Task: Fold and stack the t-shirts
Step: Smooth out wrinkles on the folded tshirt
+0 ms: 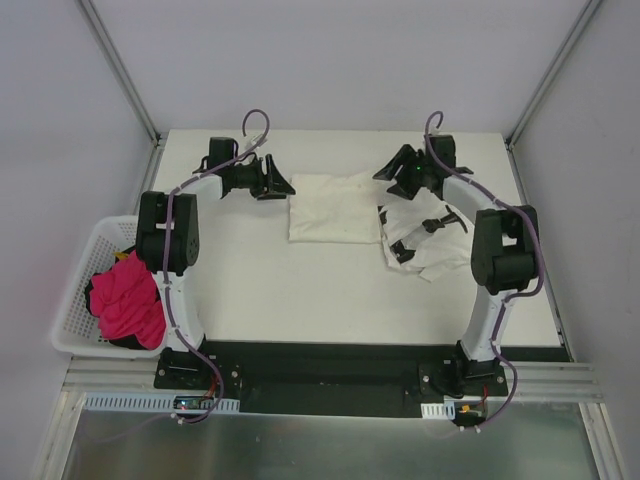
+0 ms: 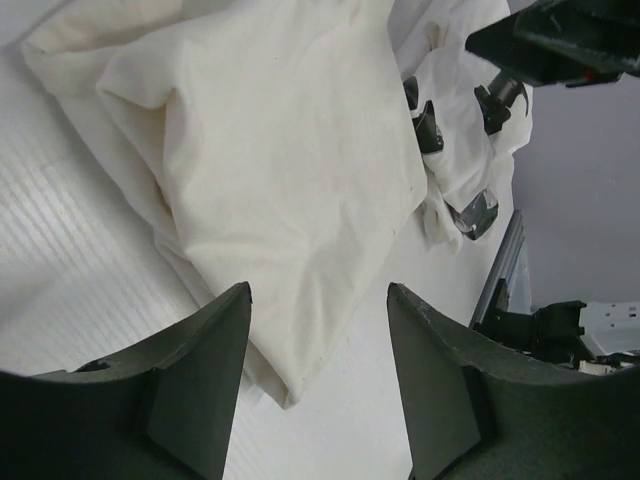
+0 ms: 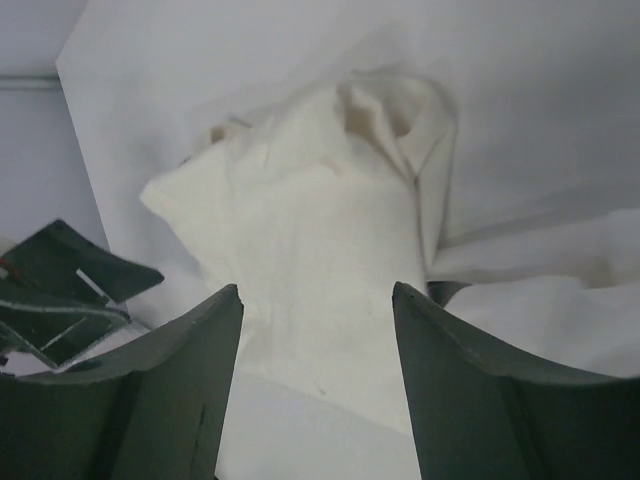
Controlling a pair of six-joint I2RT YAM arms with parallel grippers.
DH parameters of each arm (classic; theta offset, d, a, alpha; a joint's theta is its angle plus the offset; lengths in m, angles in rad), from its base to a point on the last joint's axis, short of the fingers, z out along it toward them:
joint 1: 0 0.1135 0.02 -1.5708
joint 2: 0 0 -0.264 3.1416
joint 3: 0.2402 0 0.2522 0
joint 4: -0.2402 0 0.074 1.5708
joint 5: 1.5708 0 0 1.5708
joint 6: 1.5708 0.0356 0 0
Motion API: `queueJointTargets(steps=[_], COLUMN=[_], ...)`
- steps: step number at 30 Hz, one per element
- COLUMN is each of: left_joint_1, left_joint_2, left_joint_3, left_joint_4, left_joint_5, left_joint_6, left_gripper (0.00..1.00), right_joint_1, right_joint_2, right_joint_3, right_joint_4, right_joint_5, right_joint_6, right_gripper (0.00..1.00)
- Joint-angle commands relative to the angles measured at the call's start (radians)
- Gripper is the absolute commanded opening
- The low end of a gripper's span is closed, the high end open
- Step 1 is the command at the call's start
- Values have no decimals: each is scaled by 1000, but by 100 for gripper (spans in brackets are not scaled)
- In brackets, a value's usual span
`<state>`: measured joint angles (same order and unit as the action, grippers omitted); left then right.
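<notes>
We begin at the left gripper [image 2: 318, 300]. Its jaws stand apart with nothing between them, and the near corner of the cream-white t-shirt [image 1: 335, 207] lies just beyond its fingertips. The right gripper [image 3: 316, 295] is likewise spread and empty, looking down across the same shirt from the other side.

From above, the left gripper sits at 9 o'clock of that shirt, just beside its edge. The right gripper sits near 1 o'clock, at the shirt's far right corner. We cannot say whether either fingertip touches the cloth.

The cream-white t-shirt lies as a fairly neat rectangle on the far middle of the table [image 1: 300, 290], so we judge its folding done or nearly so. One far corner bunches up a little in the right wrist view.

The printed t-shirt [image 1: 425, 245] lies at 4 o'clock of it, touching or just overlapping its right edge. It is crumpled and unfolded, so we judge it has yet to be spread, folded and stacked with the cream one. That puts the task roughly halfway.

Both arms reach far forward and bend inward at the elbow, wrists facing each other across the folded shirt. At 8 o'clock, well apart, a white basket [image 1: 75, 300] holds a pink cloth [image 1: 130, 300].
</notes>
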<state>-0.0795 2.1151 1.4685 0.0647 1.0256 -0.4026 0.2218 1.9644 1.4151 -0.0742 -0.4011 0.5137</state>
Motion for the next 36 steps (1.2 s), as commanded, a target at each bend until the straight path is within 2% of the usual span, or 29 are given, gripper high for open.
queueJointTargets(steps=[1, 12, 25, 30, 36], left_joint_1=[-6, -16, -9, -9, -9], left_joint_2=[-144, -219, -109, -86, -76], left_joint_3=[-66, -206, -168, -166, -181], left_joint_4=[49, 172, 192, 195, 222], left_joint_5=[-90, -167, -150, -142, -128], left_joint_6=[-5, -94, -146, -157, -174], left_gripper=[56, 55, 53, 53, 53], right_joint_1=[-55, -94, -96, -76, -41], right_joint_2=[14, 103, 267, 298, 289], right_joint_3=[62, 102, 292, 311, 249], right_joint_4=[-84, -114, -191, -200, -185], right_joint_5=[-19, -41, -59, -65, -77], right_joint_6=[-72, -83, -87, -84, -80], right_gripper=[64, 65, 65, 65, 65])
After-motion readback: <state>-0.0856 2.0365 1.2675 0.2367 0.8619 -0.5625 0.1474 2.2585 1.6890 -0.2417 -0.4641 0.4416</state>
